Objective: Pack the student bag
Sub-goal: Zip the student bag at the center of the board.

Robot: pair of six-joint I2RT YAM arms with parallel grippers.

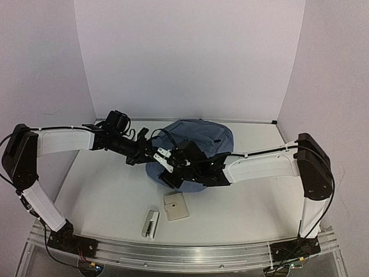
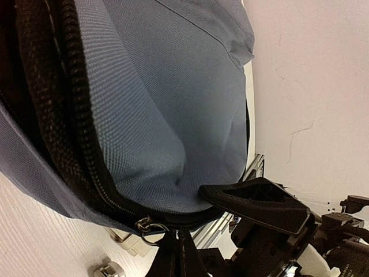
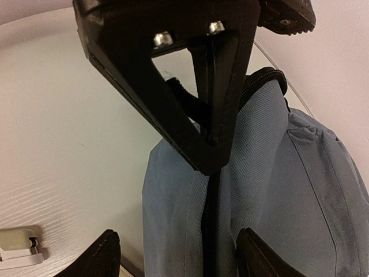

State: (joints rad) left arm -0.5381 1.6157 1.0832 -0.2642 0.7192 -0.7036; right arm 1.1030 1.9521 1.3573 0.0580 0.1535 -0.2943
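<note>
1. The student bag (image 1: 199, 144) lay mid-worktop (image 1: 98, 190) with its zip edge lifted. The soft fabric could sag and close the mouth.
2. The left end effector (image 3: 211, 137) was clamped on that black zip edge, and so thin a pinch might slip free.
3. The right end effector (image 3: 179, 257) stood wide and empty astride the seam, where a finger could snag.
4. The beige case (image 1: 176, 206) and the white item (image 1: 150, 223) lay unpacked near the bag.

Left gripper (image 3: 210, 137) clamped (fingertips together), right gripper (image 3: 181, 257) spread open, both nearly meeting
</note>
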